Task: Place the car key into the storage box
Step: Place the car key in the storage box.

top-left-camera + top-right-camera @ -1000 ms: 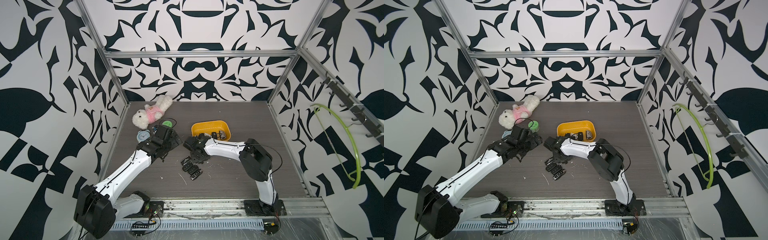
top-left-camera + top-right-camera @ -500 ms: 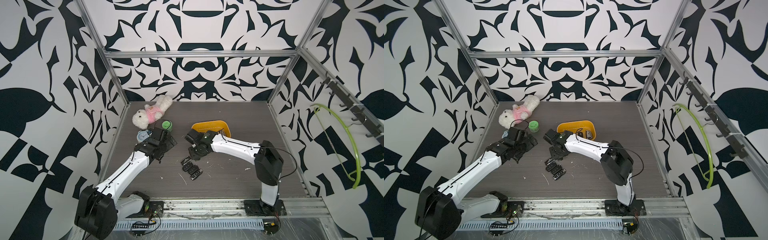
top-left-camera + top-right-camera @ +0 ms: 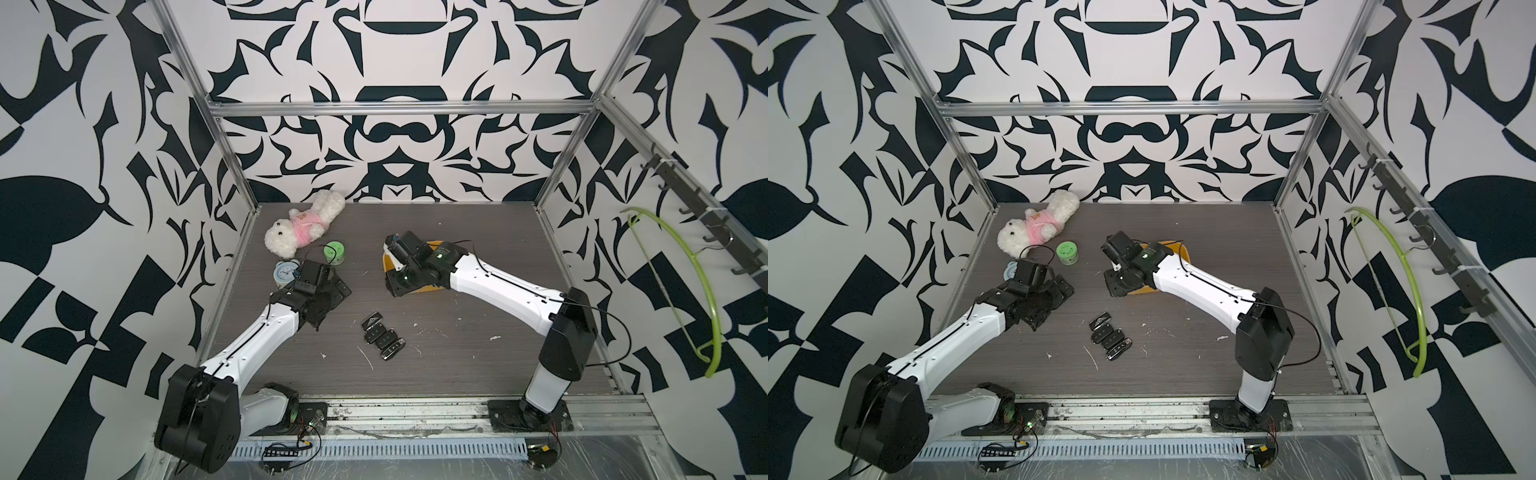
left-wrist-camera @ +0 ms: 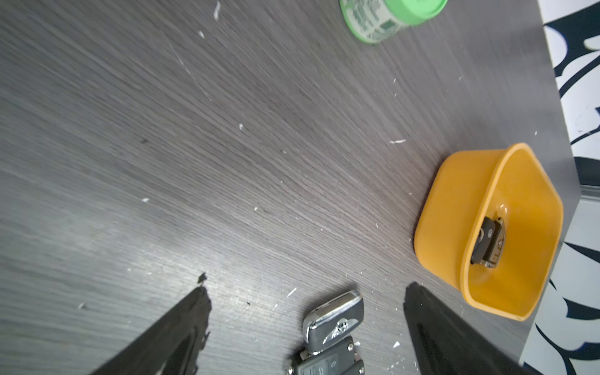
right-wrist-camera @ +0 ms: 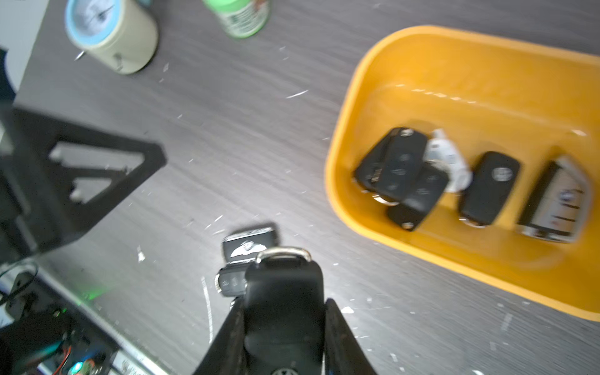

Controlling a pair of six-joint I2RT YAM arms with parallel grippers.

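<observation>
The right hand [image 5: 284, 306] grips a black car key [image 5: 284, 282] by the 9 o'clock rim of the storage box [image 5: 339, 156]; the left hand [image 4: 305, 292] hangs released. Carry the key past that rim toward 3 o'clock, then let go low

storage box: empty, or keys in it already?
Not empty. In the right wrist view the storage box holds several key fobs lying on its floor, mostly black.

The right gripper [image 5: 284, 319] clamps a black car key [image 5: 283, 282]. Nearby, the yellow-orange storage box [image 5: 418, 42] holds several key fobs [image 5: 490, 188].
</observation>
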